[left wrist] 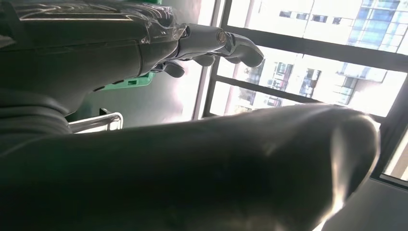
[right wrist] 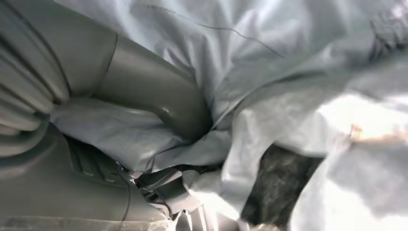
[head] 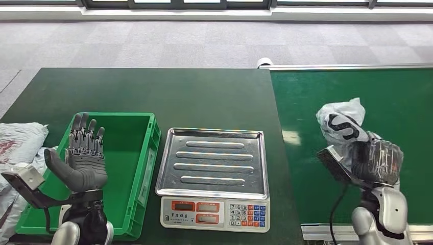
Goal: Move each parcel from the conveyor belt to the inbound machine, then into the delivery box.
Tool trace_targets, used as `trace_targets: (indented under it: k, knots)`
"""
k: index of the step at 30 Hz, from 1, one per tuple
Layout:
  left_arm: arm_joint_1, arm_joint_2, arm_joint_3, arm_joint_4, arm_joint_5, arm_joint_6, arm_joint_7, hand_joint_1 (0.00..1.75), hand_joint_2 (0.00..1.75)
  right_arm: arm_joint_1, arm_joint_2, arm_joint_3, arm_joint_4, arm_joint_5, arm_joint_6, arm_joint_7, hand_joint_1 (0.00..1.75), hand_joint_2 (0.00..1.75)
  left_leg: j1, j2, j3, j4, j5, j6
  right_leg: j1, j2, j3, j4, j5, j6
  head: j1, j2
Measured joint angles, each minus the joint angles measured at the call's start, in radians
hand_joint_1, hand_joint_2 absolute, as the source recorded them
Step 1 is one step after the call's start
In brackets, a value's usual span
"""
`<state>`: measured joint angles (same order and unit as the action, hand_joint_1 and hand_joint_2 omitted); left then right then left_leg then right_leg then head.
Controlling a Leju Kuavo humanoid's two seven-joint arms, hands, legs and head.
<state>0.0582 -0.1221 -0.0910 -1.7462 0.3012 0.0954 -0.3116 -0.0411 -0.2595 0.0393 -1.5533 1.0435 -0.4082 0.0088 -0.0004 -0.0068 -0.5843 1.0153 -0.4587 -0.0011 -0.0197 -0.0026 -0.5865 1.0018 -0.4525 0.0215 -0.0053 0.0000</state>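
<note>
So we judge the task is only beginning: our right hand (head: 377,162) grips the white parcel (head: 343,124) over the conveyor belt (head: 403,102), the scale tray (head: 212,162) to its left waits, and our left hand (head: 84,161) hovers with fingers spread above the green box (head: 134,153).

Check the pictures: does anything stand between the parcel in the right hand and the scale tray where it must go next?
Nothing visible does. The right hand grips the parcel above the belt, and the scale tray lies bare beside the belt.
</note>
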Motion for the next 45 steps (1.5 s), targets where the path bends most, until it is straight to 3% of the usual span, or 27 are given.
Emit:
trace_targets:
  k: [4, 7, 10, 20, 26, 36, 40, 45]
  knots:
    - [-0.002, -0.007, 0.002, -0.003, -0.002, 0.003, -0.003, 0.00, 0.00, -0.021, 0.044, 0.000, -0.127, -0.033, -0.067, -0.057, 1.75, 1.75, 0.001, -0.001, 0.000, 0.000, 0.000, 0.000, 0.001, -0.001, 0.001, 0.000, 0.000, 0.000, 0.000, 0.000]
    - [-0.011, -0.009, 0.002, -0.001, -0.002, 0.004, -0.003, 0.00, 0.00, -0.047, 0.062, 0.021, -0.172, -0.063, -0.132, -0.145, 1.75, 1.75, 0.001, 0.001, -0.001, 0.000, 0.000, 0.000, 0.000, 0.001, 0.000, 0.000, 0.000, -0.001, 0.000, 0.000]
    - [-0.029, -0.011, 0.002, 0.008, -0.002, 0.004, -0.004, 0.00, 0.00, -0.102, 0.080, 0.078, -0.198, -0.049, -0.134, -0.183, 1.75, 1.75, 0.001, 0.003, 0.001, 0.000, 0.000, -0.001, 0.000, 0.004, 0.001, 0.000, 0.001, -0.001, 0.000, 0.000]
    - [-0.104, -0.011, -0.005, 0.070, 0.006, 0.000, -0.012, 0.00, 0.00, -0.323, 0.161, 0.382, -0.151, -0.156, 0.030, -0.158, 1.75, 1.75, 0.002, 0.002, -0.001, 0.000, 0.005, -0.004, 0.002, 0.003, -0.001, 0.001, 0.004, -0.003, 0.000, 0.000]
    - [-0.123, -0.006, -0.015, 0.085, 0.020, 0.003, -0.016, 0.00, 0.00, -0.333, 0.227, 0.492, -0.047, -0.203, 0.175, -0.151, 1.75, 1.75, 0.003, 0.001, -0.002, 0.000, 0.005, -0.004, 0.003, 0.003, -0.003, 0.001, 0.004, -0.003, 0.000, 0.000]
    - [-0.121, 0.003, -0.015, 0.054, 0.063, 0.051, -0.058, 0.00, 0.00, -0.312, 0.301, 0.593, 0.121, -0.272, 0.311, -0.129, 1.74, 1.75, 0.003, 0.000, -0.003, 0.000, 0.005, -0.004, 0.003, 0.002, -0.003, 0.001, 0.003, -0.003, 0.000, 0.000]
    - [-0.115, 0.006, -0.008, 0.028, 0.075, 0.078, -0.079, 0.00, 0.00, -0.289, 0.309, 0.620, 0.151, -0.272, 0.352, -0.106, 0.00, 1.75, 0.003, 0.000, -0.004, 0.000, 0.004, -0.004, 0.003, 0.001, -0.004, 0.001, 0.003, -0.003, 0.000, 0.000]
    - [-0.097, 0.006, 0.005, -0.012, 0.075, 0.115, -0.126, 0.00, 0.00, -0.270, 0.308, 0.625, 0.160, -0.272, 0.360, -0.103, 0.00, 1.75, 0.003, 0.000, -0.004, 0.000, 0.004, -0.004, 0.003, 0.002, -0.004, 0.001, 0.003, -0.003, 0.000, 0.000]
